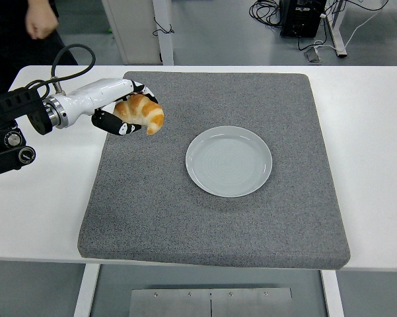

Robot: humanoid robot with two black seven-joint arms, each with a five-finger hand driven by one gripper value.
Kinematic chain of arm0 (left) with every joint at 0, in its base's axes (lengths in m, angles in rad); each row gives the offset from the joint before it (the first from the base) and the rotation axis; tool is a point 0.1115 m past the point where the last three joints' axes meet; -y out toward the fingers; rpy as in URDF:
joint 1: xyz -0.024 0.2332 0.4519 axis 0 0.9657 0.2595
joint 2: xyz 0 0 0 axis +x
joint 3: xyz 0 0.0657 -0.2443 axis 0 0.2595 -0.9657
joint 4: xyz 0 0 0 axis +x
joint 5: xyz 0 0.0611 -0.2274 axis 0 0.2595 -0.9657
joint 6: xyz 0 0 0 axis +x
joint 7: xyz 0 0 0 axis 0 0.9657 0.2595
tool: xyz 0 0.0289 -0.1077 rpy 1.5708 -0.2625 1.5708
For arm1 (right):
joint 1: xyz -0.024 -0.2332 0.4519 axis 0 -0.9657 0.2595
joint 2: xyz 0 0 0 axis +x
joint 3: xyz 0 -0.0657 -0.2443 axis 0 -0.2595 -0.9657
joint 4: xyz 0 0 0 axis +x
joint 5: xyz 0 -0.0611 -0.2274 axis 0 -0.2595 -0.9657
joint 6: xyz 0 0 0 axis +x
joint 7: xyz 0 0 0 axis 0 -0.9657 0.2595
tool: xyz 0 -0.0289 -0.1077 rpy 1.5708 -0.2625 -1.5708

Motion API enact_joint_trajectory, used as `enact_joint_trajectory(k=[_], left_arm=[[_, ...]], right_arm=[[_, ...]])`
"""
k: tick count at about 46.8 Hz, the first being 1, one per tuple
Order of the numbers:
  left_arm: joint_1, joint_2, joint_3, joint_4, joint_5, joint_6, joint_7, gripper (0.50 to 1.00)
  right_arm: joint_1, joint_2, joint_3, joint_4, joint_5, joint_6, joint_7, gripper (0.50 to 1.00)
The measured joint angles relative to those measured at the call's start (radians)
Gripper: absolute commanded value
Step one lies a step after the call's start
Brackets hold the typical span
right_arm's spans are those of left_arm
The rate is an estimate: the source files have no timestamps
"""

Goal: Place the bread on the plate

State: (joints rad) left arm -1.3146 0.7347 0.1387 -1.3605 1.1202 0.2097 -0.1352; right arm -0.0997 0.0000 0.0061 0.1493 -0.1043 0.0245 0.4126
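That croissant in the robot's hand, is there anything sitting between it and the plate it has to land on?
Nothing visible. The left hand holds the croissant over the grey mat, up and to the left of the plate. Only bare mat lies between them, and the plate itself is empty.

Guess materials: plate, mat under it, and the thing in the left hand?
Plate: likely glazed ceramic, pale grey-blue, soft sheen and faint concentric rings; could be melamine.
Mat: speckled grey felt or foam, matte and fuzzy.
Bread in the left hand: croissant-shaped, glossy golden-brown crust; real or a plastic replica, can't tell.
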Motion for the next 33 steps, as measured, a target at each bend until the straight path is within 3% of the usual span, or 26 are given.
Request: enact_joint_trajectory(k=[33], left_arm=[[-0.146, 0.031, -0.059, 0.001, -0.001, -0.107, -0.003, 0.58]], right_arm=[[0.0, 0.0, 0.0, 0.0, 0.0, 0.0, 0.0, 1.0]])
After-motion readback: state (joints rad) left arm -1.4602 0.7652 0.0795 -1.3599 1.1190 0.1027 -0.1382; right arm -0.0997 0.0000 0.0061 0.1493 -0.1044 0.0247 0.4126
